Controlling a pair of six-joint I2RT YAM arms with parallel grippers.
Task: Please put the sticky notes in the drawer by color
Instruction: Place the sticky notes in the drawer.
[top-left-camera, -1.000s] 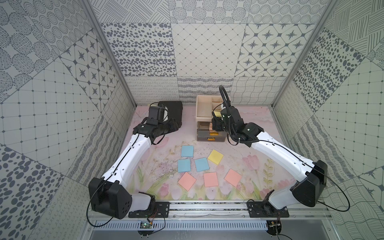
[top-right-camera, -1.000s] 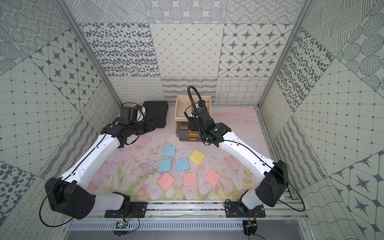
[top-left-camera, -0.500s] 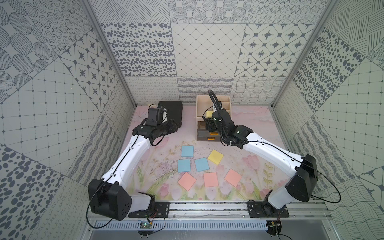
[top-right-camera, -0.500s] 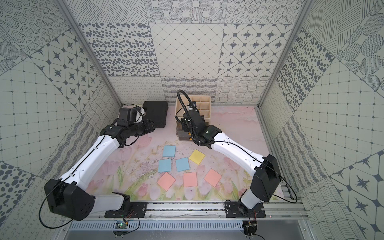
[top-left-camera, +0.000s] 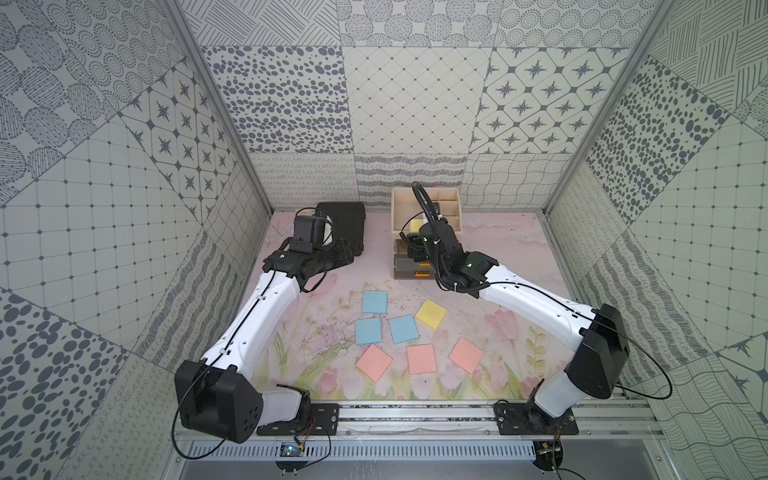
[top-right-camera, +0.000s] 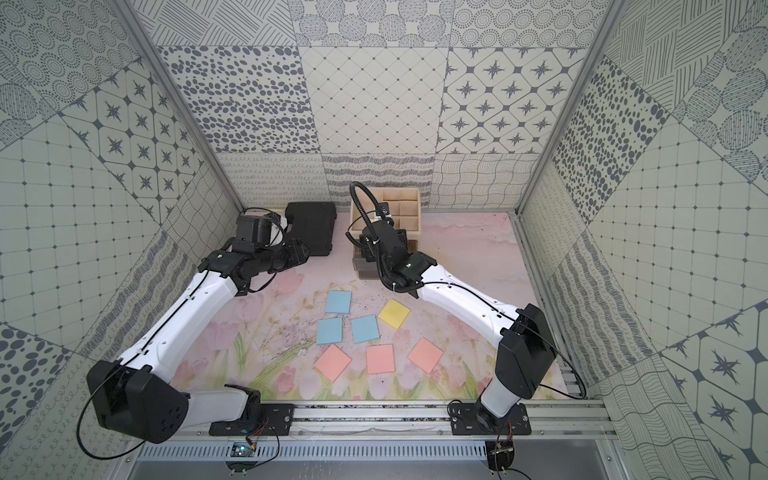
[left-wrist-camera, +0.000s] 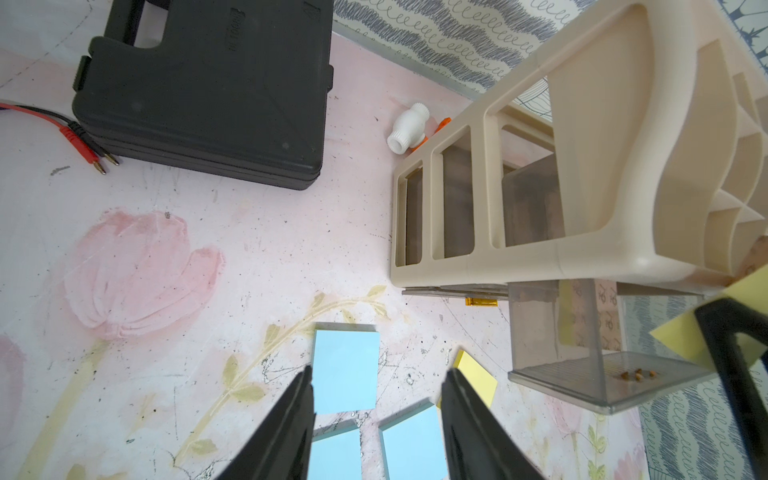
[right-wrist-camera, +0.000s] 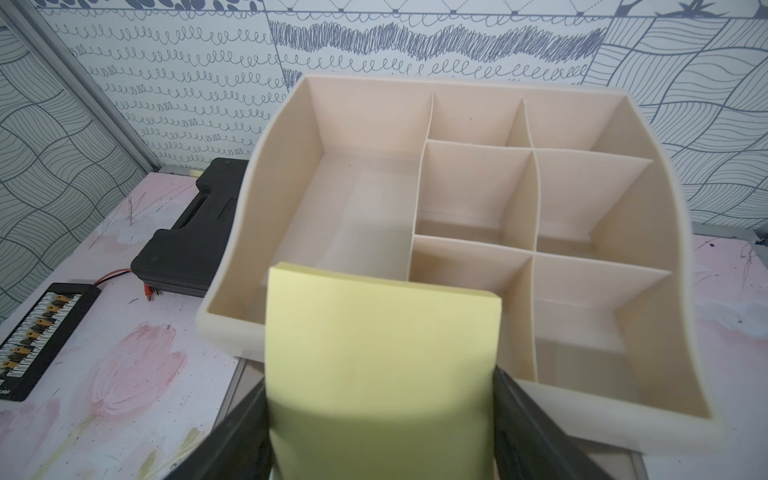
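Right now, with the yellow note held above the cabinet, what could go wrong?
1. The yellow note in the right gripper overlaps the front rim of the divided tray; released here, it may land in the tray, not the pulled-out drawer.
2. Paper this light could flutter past the drawer onto the table.

In a top view the right arm hides most of the front of the drawer. The yellow sticky note runs off the right wrist view's lower edge.
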